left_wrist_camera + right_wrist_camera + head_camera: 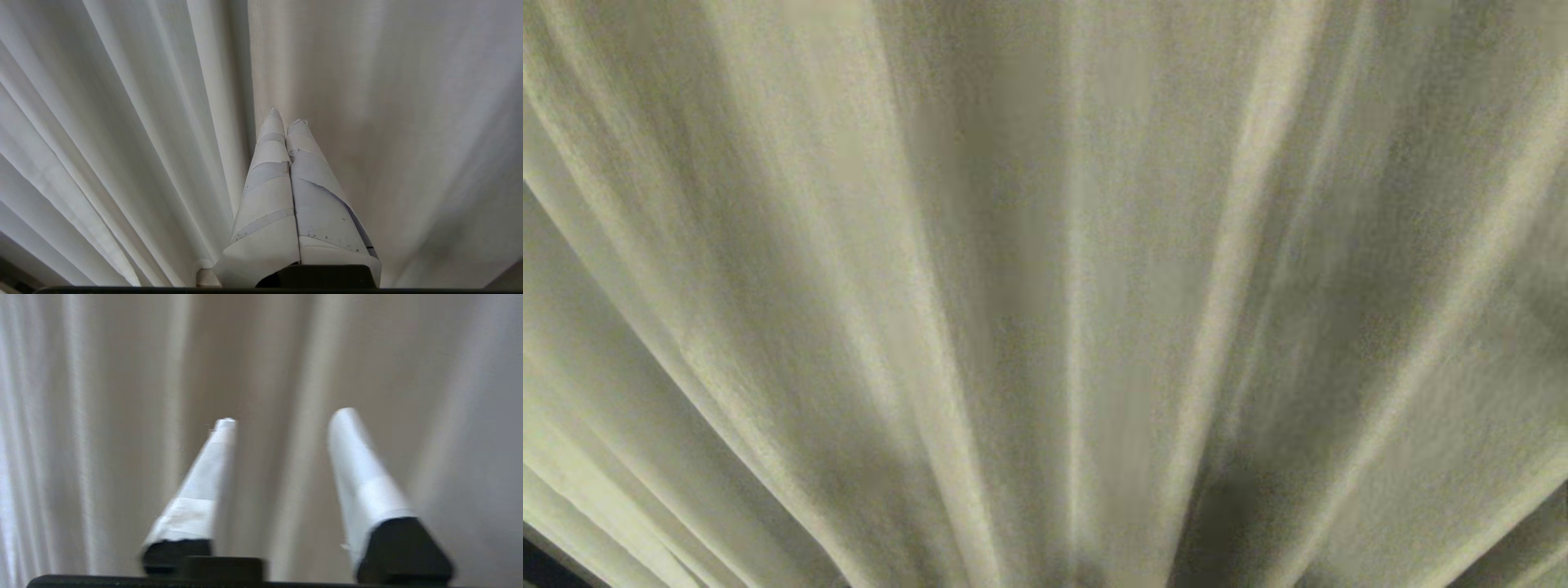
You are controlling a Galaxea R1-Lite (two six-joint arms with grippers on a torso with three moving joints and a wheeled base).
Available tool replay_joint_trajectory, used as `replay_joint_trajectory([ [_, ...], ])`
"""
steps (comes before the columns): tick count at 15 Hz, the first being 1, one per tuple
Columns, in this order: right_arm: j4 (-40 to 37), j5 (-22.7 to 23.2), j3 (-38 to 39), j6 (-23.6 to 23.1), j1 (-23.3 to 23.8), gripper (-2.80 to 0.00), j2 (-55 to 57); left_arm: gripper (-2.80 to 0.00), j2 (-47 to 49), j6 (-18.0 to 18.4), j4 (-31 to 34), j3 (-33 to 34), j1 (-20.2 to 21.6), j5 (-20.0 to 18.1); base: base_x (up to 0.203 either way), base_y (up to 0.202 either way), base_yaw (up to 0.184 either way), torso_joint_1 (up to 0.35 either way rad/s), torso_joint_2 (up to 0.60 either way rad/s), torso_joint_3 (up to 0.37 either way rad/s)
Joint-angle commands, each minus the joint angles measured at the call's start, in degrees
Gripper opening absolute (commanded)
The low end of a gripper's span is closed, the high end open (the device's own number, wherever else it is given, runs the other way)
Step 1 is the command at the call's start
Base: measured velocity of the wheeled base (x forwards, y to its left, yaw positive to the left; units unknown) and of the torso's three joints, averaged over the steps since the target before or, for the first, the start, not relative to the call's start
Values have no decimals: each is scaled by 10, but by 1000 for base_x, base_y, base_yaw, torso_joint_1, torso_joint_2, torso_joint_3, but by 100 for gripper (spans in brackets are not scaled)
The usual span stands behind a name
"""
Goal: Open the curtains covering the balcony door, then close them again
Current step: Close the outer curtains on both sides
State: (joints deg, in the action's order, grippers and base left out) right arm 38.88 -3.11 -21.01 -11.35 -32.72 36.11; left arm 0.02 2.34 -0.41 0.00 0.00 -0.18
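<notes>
Many long pleats of the curtains (1045, 269) run vertically, filling the head view. No writing shows on them. Pointing at the cloth, the right gripper (284, 416) holds its taped fingers (359, 473) well apart with a pleat between them, gripping nothing. Beside the cloth, the left gripper (287, 116) is pressed closed and empty.

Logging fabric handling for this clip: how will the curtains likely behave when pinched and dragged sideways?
The curtains hang in long soft pleats, so they are probably floppy and will bunch rather than slide as one sheet. The weave looks grainy, so slipping seems unlikely. The right end effector stands open before a fold; one pinch may catch only that pleat.
</notes>
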Motion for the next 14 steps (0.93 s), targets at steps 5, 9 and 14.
replay_joint_trajectory([
  [5,10,2,74,4,156,-280,-1,-280,0,0,0,0,0,0,0,0,0,0,0,0],
  [9,12,47,180,25,309,-280,-21,-280,0,0,0,0,0,0,0,0,0,0,0,0],
  [14,-90,92,210,35,345,-280,-119,-280,0,0,0,0,0,0,0,0,0,0,0,0],
])
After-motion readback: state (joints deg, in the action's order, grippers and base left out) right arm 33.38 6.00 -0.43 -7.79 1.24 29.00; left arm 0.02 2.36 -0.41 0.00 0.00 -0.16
